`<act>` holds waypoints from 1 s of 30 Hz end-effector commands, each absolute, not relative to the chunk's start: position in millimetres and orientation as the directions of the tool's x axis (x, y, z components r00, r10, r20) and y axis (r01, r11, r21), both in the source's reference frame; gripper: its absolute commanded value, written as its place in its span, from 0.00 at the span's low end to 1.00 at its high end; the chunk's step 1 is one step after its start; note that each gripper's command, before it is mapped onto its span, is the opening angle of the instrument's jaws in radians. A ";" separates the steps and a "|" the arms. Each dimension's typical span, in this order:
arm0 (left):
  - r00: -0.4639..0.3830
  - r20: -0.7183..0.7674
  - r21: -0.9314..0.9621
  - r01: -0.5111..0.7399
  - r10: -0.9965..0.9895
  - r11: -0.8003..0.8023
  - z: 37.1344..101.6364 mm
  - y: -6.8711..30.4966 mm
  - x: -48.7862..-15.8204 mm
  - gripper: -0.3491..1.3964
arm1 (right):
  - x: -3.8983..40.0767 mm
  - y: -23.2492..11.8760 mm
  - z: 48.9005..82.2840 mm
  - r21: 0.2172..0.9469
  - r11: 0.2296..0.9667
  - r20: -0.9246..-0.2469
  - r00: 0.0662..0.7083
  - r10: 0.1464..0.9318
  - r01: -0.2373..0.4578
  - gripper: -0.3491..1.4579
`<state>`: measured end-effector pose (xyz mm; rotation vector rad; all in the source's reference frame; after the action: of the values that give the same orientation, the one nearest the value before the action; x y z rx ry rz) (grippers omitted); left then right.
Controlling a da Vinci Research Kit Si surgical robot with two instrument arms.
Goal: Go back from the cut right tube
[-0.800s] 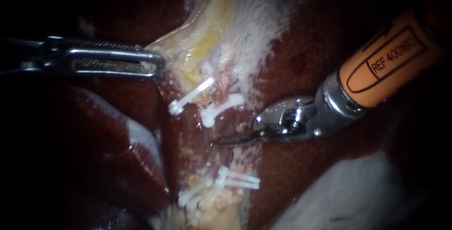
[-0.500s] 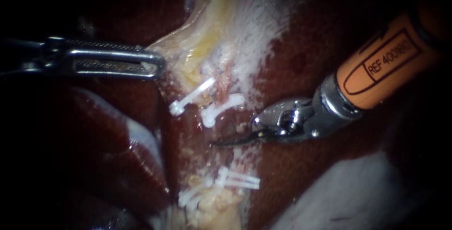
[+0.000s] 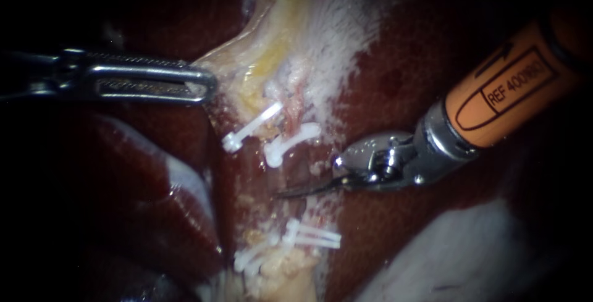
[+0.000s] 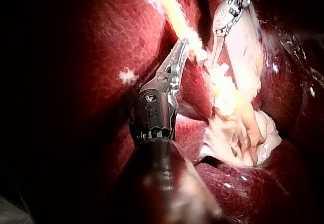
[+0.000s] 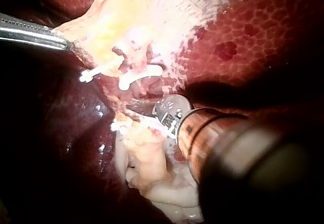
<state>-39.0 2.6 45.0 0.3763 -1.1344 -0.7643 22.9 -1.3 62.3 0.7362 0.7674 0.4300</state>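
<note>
My left instrument [image 3: 207,84] comes in level from the left, its jaws shut on the edge of the pale yellow tissue flap [image 3: 259,55]. My right instrument [image 3: 284,194] has an orange shaft and thin curved blades that lie together, holding nothing. The blade tips rest in the gap of the cut right tube [image 3: 299,169], between the upper white clips [image 3: 290,140] and the lower white clips [image 3: 312,235]. In the right wrist view the blades [image 5: 139,107] lie just under the upper clips [image 5: 136,76]. In the left wrist view the left jaws [image 4: 183,44] hold the yellow strand.
Dark red liver [image 3: 420,234] surrounds the site on both sides. A second upper clip [image 3: 250,128] sits on the tube to the left. Pale gallbladder tissue [image 3: 469,259] lies at the lower right, under the right shaft. Frayed whitish tissue [image 3: 340,36] spreads above the clips.
My right instrument has drawn slightly to the right and down, its blade tips still in the gap between the clips. The left instrument and the clips have not moved.
</note>
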 end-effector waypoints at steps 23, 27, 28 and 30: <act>0.212 0.670 0.627 0.350 -0.711 0.696 45.3 2.5 -38.7 0.06 | 18.9 -1.0 61.9 0.673 0.739 -0.548 0.649 0.528 -0.033 0.75; 0.212 0.670 0.627 0.350 -0.711 0.696 45.4 2.5 -38.7 0.06 | 17.5 -0.2 61.5 0.630 0.776 -0.590 0.636 0.497 -0.022 0.79; 0.212 0.670 0.627 0.350 -0.711 0.696 45.4 2.5 -38.7 0.06 | 17.1 0.2 61.3 0.620 0.784 -0.598 0.633 0.492 -0.023 0.80; 0.212 0.671 0.627 0.350 -0.711 0.696 45.5 2.5 -38.6 0.06 | 16.3 0.9 61.0 0.606 0.795 -0.610 0.629 0.481 -0.021 0.82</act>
<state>-38.6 2.5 45.6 0.3764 -1.1352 -0.7608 15.7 1.3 60.8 0.5845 0.8553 0.2954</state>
